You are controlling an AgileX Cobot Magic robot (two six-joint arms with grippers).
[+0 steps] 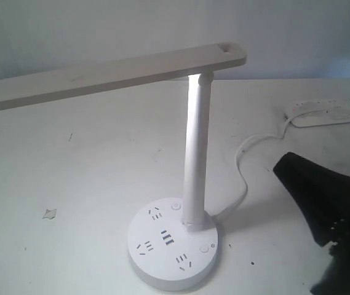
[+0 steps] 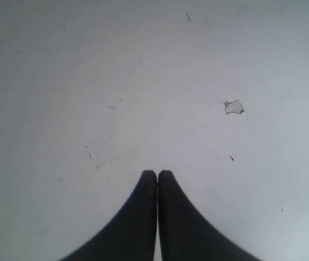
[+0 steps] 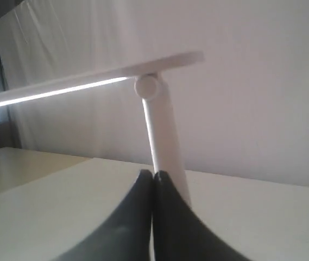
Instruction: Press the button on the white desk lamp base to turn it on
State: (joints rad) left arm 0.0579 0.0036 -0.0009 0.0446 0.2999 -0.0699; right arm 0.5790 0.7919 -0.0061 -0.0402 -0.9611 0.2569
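1. The right claw [image 1: 280, 166] has its two black fingers pressed together with nothing between them. It sits on the right of the scene, its tip pointing left toward the lamp and apart from it.
2. In the right wrist view, the right claw [image 3: 153, 174] faces the pole [image 3: 162, 141], and a bright strip glows along the underside of the head [image 3: 89, 81].
3. The left claw [image 2: 157, 174] is also closed on nothing, over bare surface [image 2: 116, 81] with a small chip [image 2: 233, 106] nearby.
4. The lamp [image 1: 196, 135] stands near the middle, with its long flat head reaching far left.
5. The round lamp base [image 1: 162, 273] lies flat at the near middle, left of the right claw.
6. The button [image 1: 204, 249] is on the right side of the base top, with a tiny sun mark just beside it. Nothing touches it.
7. A second round button [image 1: 176, 206] sits at the far edge of the base.
8. A cord [image 1: 243, 166] runs from the base to a power strip [image 1: 331, 112] at the far right.
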